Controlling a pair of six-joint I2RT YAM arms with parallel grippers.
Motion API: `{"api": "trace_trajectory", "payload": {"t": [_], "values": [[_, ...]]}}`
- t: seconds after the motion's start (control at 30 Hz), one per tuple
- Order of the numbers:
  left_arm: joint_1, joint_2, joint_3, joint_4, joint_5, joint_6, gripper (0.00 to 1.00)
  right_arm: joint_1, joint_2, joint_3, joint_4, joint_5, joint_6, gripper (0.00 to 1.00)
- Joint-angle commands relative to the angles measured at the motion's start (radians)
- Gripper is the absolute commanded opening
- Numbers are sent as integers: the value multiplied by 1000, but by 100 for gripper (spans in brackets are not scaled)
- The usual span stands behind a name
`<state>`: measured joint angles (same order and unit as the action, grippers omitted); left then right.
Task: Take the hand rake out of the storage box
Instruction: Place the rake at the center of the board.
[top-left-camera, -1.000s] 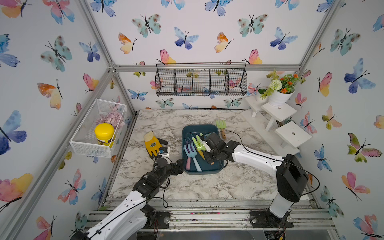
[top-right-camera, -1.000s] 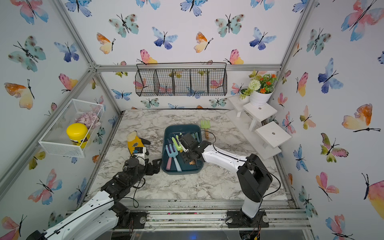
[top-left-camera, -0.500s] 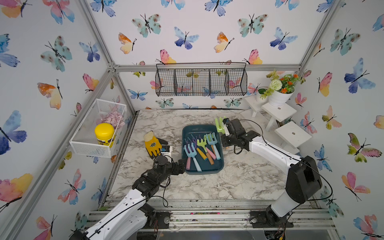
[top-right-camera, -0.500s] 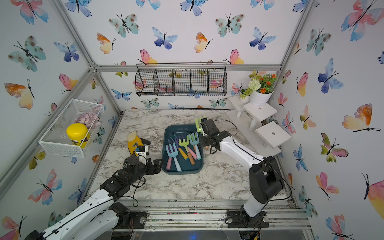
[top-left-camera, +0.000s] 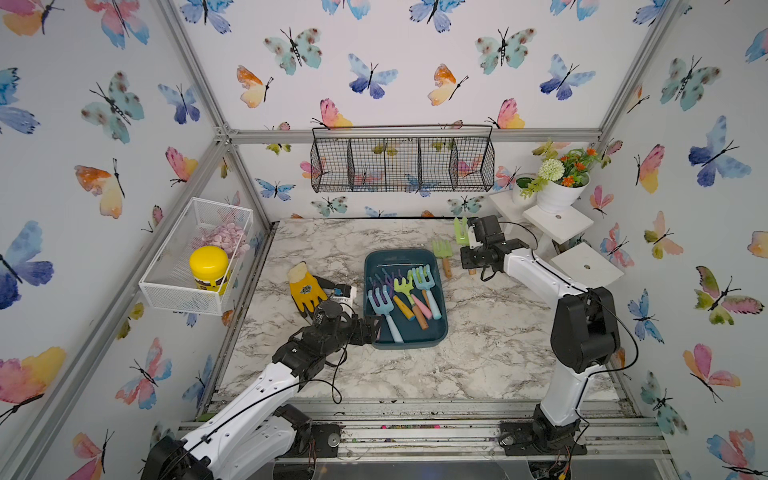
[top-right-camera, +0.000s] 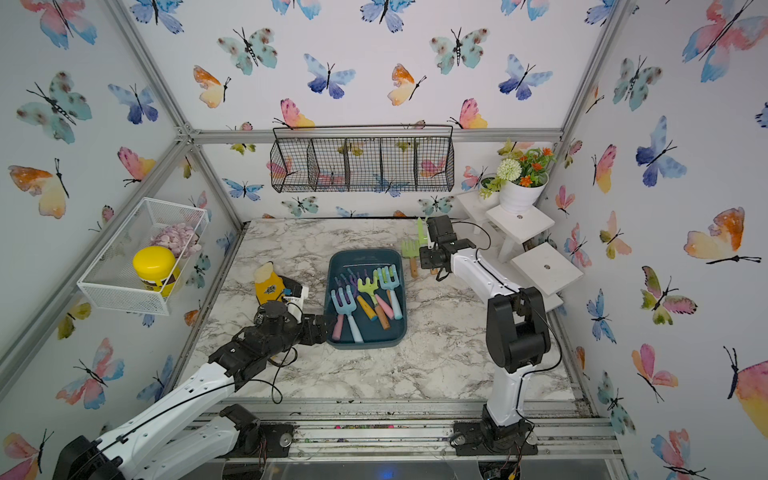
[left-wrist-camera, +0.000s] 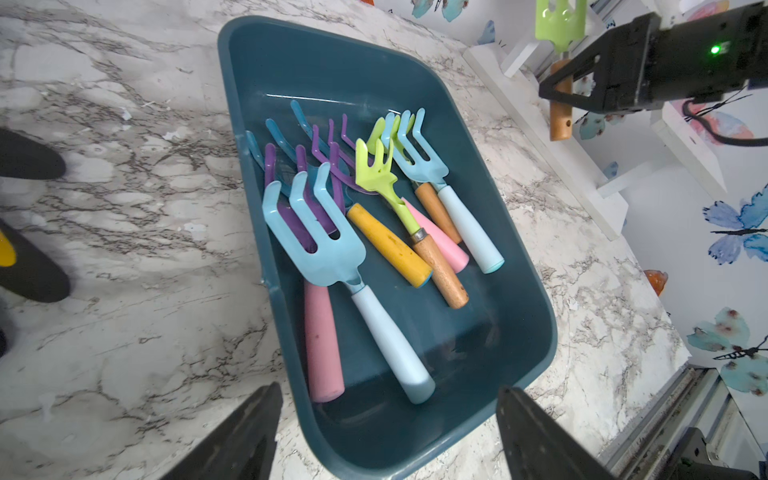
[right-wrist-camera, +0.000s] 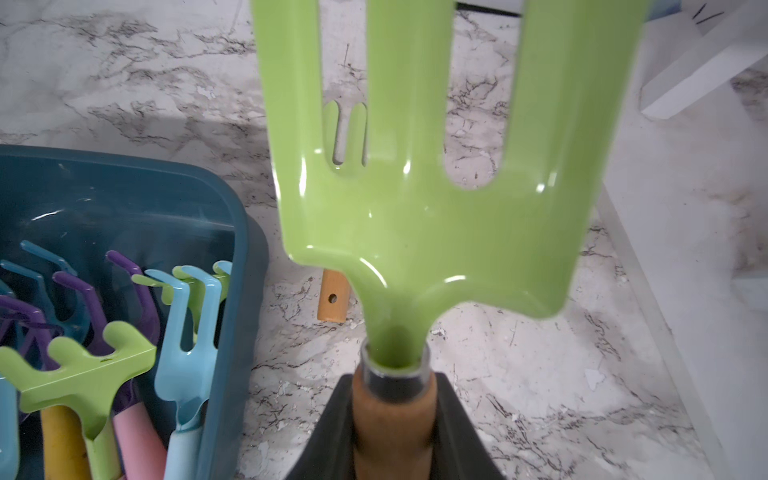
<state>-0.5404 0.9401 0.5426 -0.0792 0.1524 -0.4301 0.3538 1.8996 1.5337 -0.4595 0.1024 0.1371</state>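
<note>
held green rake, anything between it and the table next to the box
Yes: a second green rake lies on the marble, seemingly right under the held rake, beside the storage box. Set down clear of it.

our left arm (top-left-camera: 266, 386) stretched low and forward, left gripper (top-left-camera: 371, 329) with jaws spread wide; our right arm (top-left-camera: 540, 278) bent at the elbow, reaching toward the back, right gripper (right-wrist-camera: 392, 409) clamped on the hand rake (right-wrist-camera: 419, 208)

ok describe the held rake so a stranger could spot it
Past the far right corner of the teal storage box stands the right gripper. It holds a hand rake upright: lime-green head, wooden handle. A similar green rake lies flat on the marble; this one is off it.
</note>
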Motion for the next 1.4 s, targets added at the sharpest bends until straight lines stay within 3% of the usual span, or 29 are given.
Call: {"api": "trace_trajectory", "payload": {"t": [0.0, 0.37, 0.6, 0.87, 1.37], "values": [[-13, 86, 70, 75, 52, 17, 86, -12, 43, 49, -24, -43, -12, 2], [-33, 471, 313, 220, 64, 23, 87, -51, 176, 128, -24, -89, -25, 2], [-41, 594, 386, 262, 81, 12, 87, -64, 243, 170, -41, -91, -30, 2], [-52, 640, 408, 267, 87, 14, 89, -82, 330, 254, -88, -98, -40, 2], [-75, 567, 356, 262, 62, 2, 91, -107, 416, 307, -91, -119, -39, 4]]}}
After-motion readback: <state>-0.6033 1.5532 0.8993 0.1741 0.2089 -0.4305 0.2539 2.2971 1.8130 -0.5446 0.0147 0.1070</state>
